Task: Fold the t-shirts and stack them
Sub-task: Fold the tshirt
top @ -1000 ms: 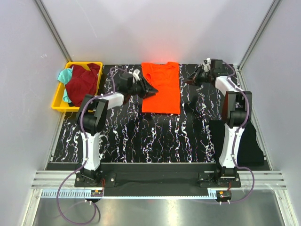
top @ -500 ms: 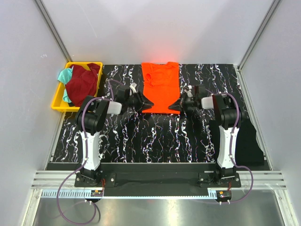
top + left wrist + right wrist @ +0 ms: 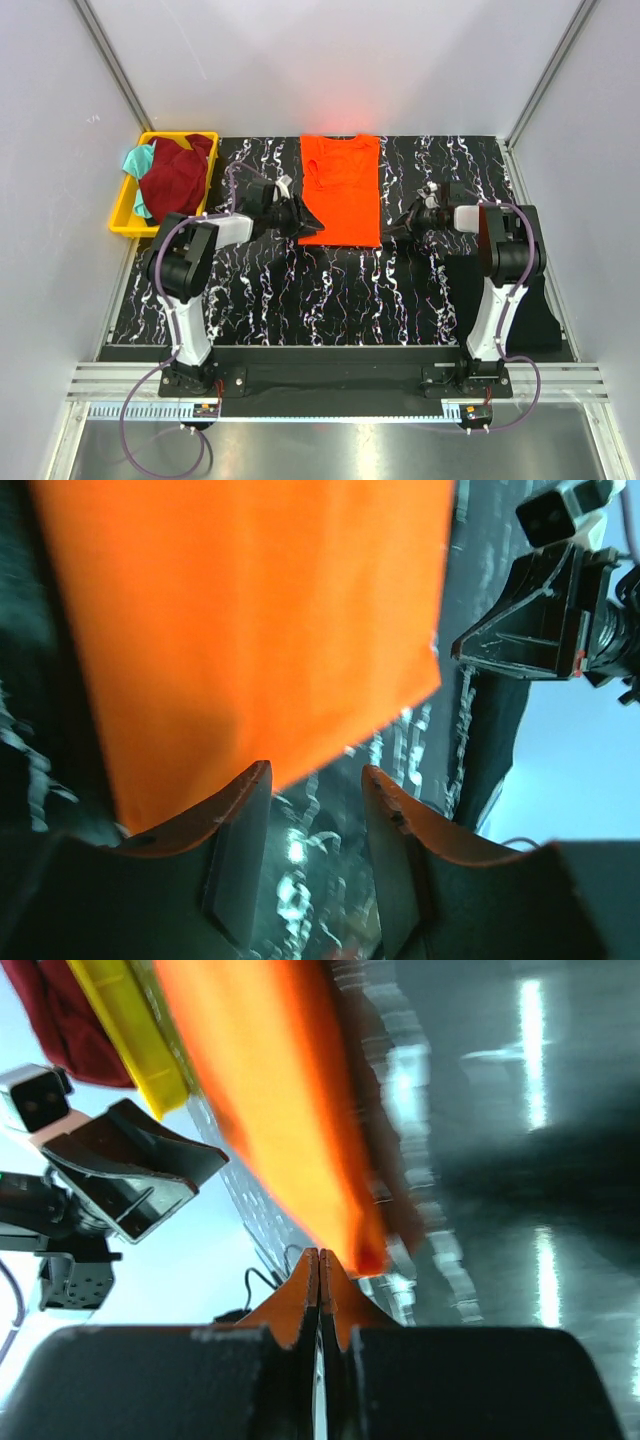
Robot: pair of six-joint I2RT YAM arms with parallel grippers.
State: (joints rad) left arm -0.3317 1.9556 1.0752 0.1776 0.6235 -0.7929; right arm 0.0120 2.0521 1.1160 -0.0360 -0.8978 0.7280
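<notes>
The black marbled mat (image 3: 330, 300) carries the orange shirt (image 3: 342, 195), flat at its far middle. The yellow bin (image 3: 122, 222) at far left holds the maroon shirt (image 3: 175, 175) over the teal shirt (image 3: 136, 160). The left claw (image 3: 315, 222), released and empty, is at the orange shirt's near left corner. The right claw (image 3: 395, 228), clenched on nothing, is just beside the near right corner.

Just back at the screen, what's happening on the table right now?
The orange shirt lies flat on the table, in a rough rectangle. The left gripper sits at its near left corner with jaws open, holding nothing. The right gripper is shut beside the near right corner and seems to hold no cloth. The maroon shirt and teal shirt wait in the yellow bin at the far left.
</notes>
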